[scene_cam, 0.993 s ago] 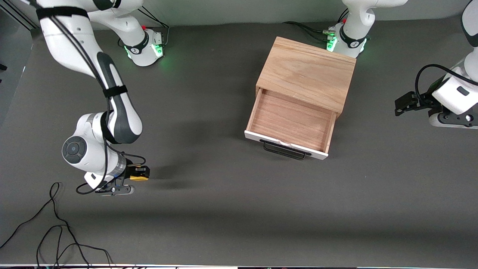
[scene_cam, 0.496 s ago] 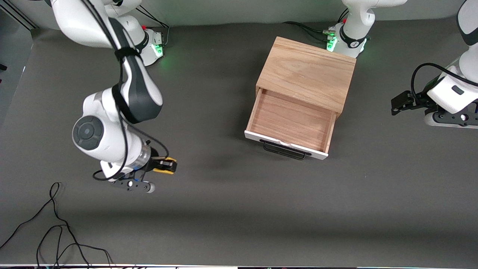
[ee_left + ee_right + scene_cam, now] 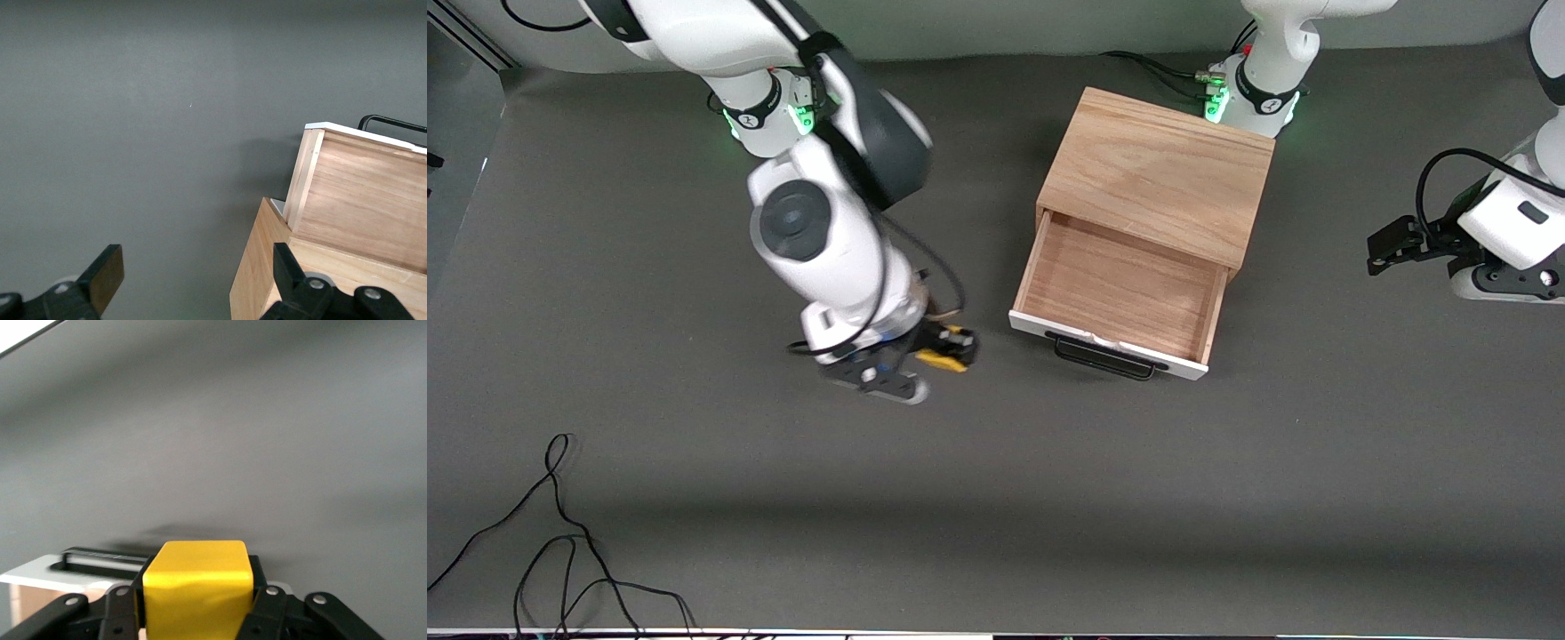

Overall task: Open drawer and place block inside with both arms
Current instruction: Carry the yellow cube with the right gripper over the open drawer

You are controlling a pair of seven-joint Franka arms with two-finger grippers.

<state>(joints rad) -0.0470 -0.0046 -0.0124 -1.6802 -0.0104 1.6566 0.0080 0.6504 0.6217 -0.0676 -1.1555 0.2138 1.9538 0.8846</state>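
The light oak cabinet (image 3: 1160, 169) stands in front of the left arm's base. Its drawer (image 3: 1120, 284) is pulled open toward the front camera and is empty, with a white front panel and a black bar handle (image 3: 1107, 357). My right gripper (image 3: 947, 349) is shut on the yellow block (image 3: 941, 359) and holds it over the table beside the drawer's front, toward the right arm's end. In the right wrist view the block (image 3: 198, 587) sits between the fingers, with the handle (image 3: 100, 557) past it. My left gripper (image 3: 1392, 242) is open and empty and waits beside the cabinet (image 3: 263, 280).
Loose black cables (image 3: 560, 533) lie on the table at the near corner toward the right arm's end. The right arm's base (image 3: 769, 111) and the left arm's base (image 3: 1254, 89) stand along the table's back edge. The table is covered in a dark grey mat (image 3: 1049, 498).
My right arm has swung with the block from the right arm's end of the table toward the drawer front. The left arm has barely shifted. The drawer has stayed open.
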